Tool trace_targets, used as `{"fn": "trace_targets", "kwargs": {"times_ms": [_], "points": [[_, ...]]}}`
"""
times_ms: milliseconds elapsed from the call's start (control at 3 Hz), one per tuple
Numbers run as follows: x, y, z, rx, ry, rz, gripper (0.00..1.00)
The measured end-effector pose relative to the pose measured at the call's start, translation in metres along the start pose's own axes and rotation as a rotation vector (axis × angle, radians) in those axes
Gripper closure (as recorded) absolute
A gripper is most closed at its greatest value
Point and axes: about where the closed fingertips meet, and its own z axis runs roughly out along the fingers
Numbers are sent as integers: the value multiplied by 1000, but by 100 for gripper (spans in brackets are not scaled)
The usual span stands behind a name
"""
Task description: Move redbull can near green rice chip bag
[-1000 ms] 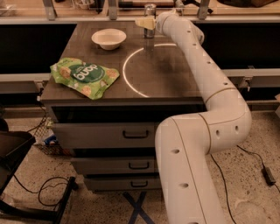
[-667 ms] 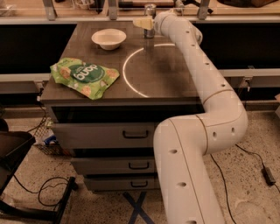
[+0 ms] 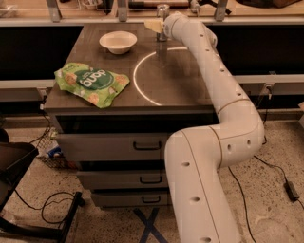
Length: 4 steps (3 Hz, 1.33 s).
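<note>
The redbull can [image 3: 163, 14] is slim and silver and stands upright at the far edge of the dark table [image 3: 180, 90], right of the bowl. My gripper [image 3: 158, 26] is at the can, with its pale yellow tip on the can's left side and the wrist covering the can's right side. The green rice chip bag [image 3: 91, 84] lies flat near the table's front left corner, far from the can.
A white bowl [image 3: 118, 41] sits at the back left of the table. A white circle mark [image 3: 142, 78] is on the tabletop. My arm [image 3: 213, 76] stretches over the table's right side. Drawers [image 3: 142, 144] are below, cables lie on the floor, and a rail runs behind the table.
The gripper has shifted very slightly left at the can. The can, bag and bowl have not moved.
</note>
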Motion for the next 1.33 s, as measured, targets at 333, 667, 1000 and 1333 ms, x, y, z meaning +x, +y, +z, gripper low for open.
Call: {"fn": "trace_targets", "kwargs": {"times_ms": [333, 667, 1000, 1333], "points": [[2, 2, 2, -3, 2, 1, 46], [3, 4, 3, -5, 3, 1, 69], [4, 6, 5, -8, 5, 2, 92], [6, 8, 6, -10, 6, 2, 100]]}}
